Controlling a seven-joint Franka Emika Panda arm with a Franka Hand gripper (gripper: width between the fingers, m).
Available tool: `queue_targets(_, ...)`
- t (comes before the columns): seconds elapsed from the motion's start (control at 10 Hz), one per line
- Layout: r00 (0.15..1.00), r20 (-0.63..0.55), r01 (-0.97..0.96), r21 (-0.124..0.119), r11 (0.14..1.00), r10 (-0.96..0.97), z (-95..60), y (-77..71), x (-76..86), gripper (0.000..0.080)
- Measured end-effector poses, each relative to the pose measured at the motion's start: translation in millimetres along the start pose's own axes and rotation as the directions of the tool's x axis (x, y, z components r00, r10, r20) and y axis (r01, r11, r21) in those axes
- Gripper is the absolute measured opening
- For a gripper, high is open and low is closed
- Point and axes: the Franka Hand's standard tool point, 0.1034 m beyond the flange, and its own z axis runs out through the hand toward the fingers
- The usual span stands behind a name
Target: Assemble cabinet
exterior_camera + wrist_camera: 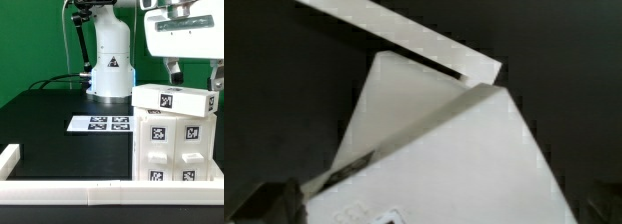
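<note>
hovering above the cabinet (176,140), the gripper (190,73) sits at the exterior view's right, its fingers dropping behind a flat white top panel (175,97) that lies tilted across the cabinet body. the cabinet stands on the black table (60,110) close to the low white border rail (70,187), its front showing several square marker tags; the marker board (101,124) lies flat well apart toward the robot base (110,70). the fingers do not pinch the panel but merely hang open just behind it; the wrist view shows blurred white faces of the cabinet (446,150) and a slanted white edge, with dark finger shapes low in that picture. by my judgement the step in hand is seating this top panel on the body. the next move calls for squaring the skewed panel with the cabinet's edges and pressing it down evenly, since a crooked push could jam it or shove the cabinet toward the rail
</note>
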Motion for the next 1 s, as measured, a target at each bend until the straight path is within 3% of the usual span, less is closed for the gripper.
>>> queue_targets(0.3,0.964,-0.007,0.267,-0.008,0.964,-0.267,0.0,0.7,1.2,0.0797)
queue_targets(0.6,0.781,-0.017,0.624,-0.048,0.780,-0.625,-1.4,1.9,4.6,0.0797)
queue_targets(0.9,0.504,-0.001,0.860,-0.089,0.502,-0.864,-1.9,1.8,7.1,0.0797)
queue_targets(1.0,0.426,0.007,0.901,-0.089,0.424,-0.905,-1.8,2.3,7.9,0.0797)
